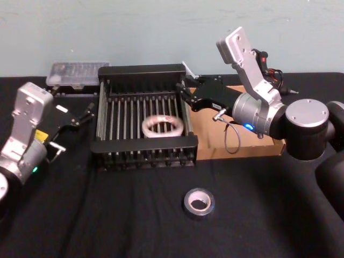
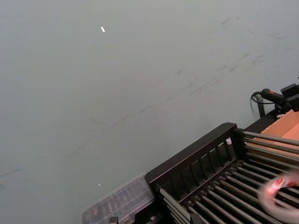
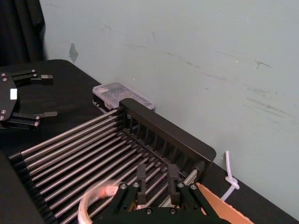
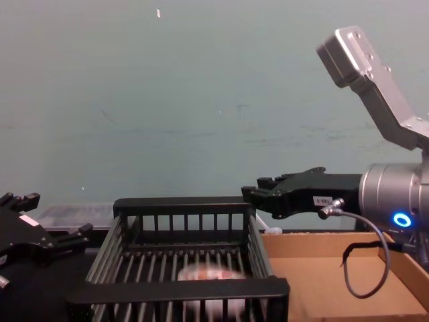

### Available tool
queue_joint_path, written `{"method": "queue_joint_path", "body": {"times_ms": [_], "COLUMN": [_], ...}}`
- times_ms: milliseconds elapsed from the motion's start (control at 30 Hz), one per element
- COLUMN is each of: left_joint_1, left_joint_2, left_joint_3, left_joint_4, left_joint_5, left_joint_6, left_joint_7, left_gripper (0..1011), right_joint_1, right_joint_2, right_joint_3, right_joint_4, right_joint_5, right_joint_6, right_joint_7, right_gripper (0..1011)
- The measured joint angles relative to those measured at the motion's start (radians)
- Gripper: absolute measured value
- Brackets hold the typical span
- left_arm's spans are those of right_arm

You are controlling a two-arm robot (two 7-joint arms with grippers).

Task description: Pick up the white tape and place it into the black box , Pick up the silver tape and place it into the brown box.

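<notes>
Two tapes are well apart. The white tape [image 1: 161, 127] is dropping onto the barred floor of the black box [image 1: 142, 144], toward its right half. The silver tape [image 1: 199, 201] lies flat on the surface [image 1: 97, 220] in front of the black box, a little to the right and clear of its front rim. The brown box [image 1: 207, 137] stands just beside the black box's right wall.

The right pincer [image 1: 183, 90] hovers over that right wall near the back corner, its fingers [image 3: 140, 179] parted by a modest gap and holding nothing. The left pincer [image 1: 77, 127] sits left of the black box, near its left wall, spread wide and empty. A clear plastic case [image 1: 78, 74] lies behind the black box's back left corner.

Black cloth covers the surface, which runs back to a pale blue-green wall [image 1: 134, 27], scuffed in places.

The head view takes in the silver tape and both boxes from above. The chest view looks across the black box from the front, with the right pincer [image 4: 251, 191] level with or just above the back rim and the white tape [image 4: 204, 272] low over the bars. The right wrist view adds a white cable tie [image 3: 229, 182] standing behind the black box's back right corner.
</notes>
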Motion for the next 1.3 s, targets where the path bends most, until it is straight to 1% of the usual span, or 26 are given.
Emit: {"method": "queue_joint_path", "body": {"times_ms": [33,67,133,167,200,233,333,367,400,500,567,600,667,700,767,800,1000,1067,1167,1200,1233,1267,1300], "left_joint_1": [0.000,0.000,0.000,0.000,0.000,0.000,0.000,0.000,0.000,0.000,0.000,0.000,0.000,0.000,0.000,0.000,0.000,0.000,0.000,0.000,0.000,0.000,0.000], "left_joint_2": [0.000,0.000,0.000,0.000,0.000,0.000,0.000,0.000,0.000,0.000,0.000,0.000,0.000,0.000,0.000,0.000,0.000,0.000,0.000,0.000,0.000,0.000,0.000], "left_joint_3": [0.000,0.000,0.000,0.000,0.000,0.000,0.000,0.000,0.000,0.000,0.000,0.000,0.000,0.000,0.000,0.000,0.000,0.000,0.000,0.000,0.000,0.000,0.000], "left_joint_4": [0.000,0.000,0.000,0.000,0.000,0.000,0.000,0.000,0.000,0.000,0.000,0.000,0.000,0.000,0.000,0.000,0.000,0.000,0.000,0.000,0.000,0.000,0.000], "left_joint_5": [0.000,0.000,0.000,0.000,0.000,0.000,0.000,0.000,0.000,0.000,0.000,0.000,0.000,0.000,0.000,0.000,0.000,0.000,0.000,0.000,0.000,0.000,0.000], "left_joint_6": [0.000,0.000,0.000,0.000,0.000,0.000,0.000,0.000,0.000,0.000,0.000,0.000,0.000,0.000,0.000,0.000,0.000,0.000,0.000,0.000,0.000,0.000,0.000], "left_joint_7": [0.000,0.000,0.000,0.000,0.000,0.000,0.000,0.000,0.000,0.000,0.000,0.000,0.000,0.000,0.000,0.000,0.000,0.000,0.000,0.000,0.000,0.000,0.000], "left_gripper": [1001,1001,1001,1001,1001,1001,1002,1001,1001,1001,1001,1001,1001,1001,1001,1001,1001,1001,1001,1001,1001,1001,1001], "right_joint_1": [0.000,0.000,0.000,0.000,0.000,0.000,-0.001,-0.001,-0.001,-0.001,-0.001,-0.001,-0.001,-0.001,-0.002,-0.003,-0.025,-0.049,-0.072,-0.089,-0.098,-0.098,-0.119], "right_joint_2": [0.000,0.000,0.001,0.001,0.001,0.001,0.001,0.001,0.001,0.001,0.001,0.001,0.001,0.001,0.002,0.004,0.030,0.053,0.075,0.092,0.101,0.101,0.120], "right_joint_3": [0.000,0.000,0.001,0.001,0.001,0.001,0.001,0.001,0.001,0.001,0.001,0.001,0.001,0.001,0.001,0.001,0.010,0.021,0.033,0.042,0.046,0.046,0.057], "right_joint_4": [0.000,0.000,0.000,0.000,-0.001,-0.001,-0.001,-0.001,-0.001,-0.001,-0.001,-0.001,-0.001,-0.001,-0.002,-0.004,-0.045,-0.081,-0.114,-0.139,-0.151,-0.151,-0.178], "right_joint_5": [0.000,0.000,0.000,0.000,0.000,0.000,0.000,0.000,0.000,0.000,0.000,0.000,0.000,0.000,0.000,0.000,0.013,0.024,0.036,0.045,0.050,0.050,0.061], "right_joint_6": [0.000,0.000,0.001,0.001,0.001,0.001,0.001,0.002,0.002,0.002,0.002,0.002,0.002,0.002,0.001,0.000,0.005,0.016,0.025,0.031,0.034,0.034,0.041], "right_joint_7": [0.000,0.000,0.000,0.000,0.000,0.000,0.000,0.000,0.000,0.000,0.000,0.000,0.000,0.000,0.000,-0.001,-0.003,-0.003,-0.003,-0.002,-0.002,-0.002,-0.001], "right_gripper": [301,359,392,439,451,500,594,641,652,758,791,842,885,934,960,997,1002,1002,1002,1003,1003,1002,1002]}}
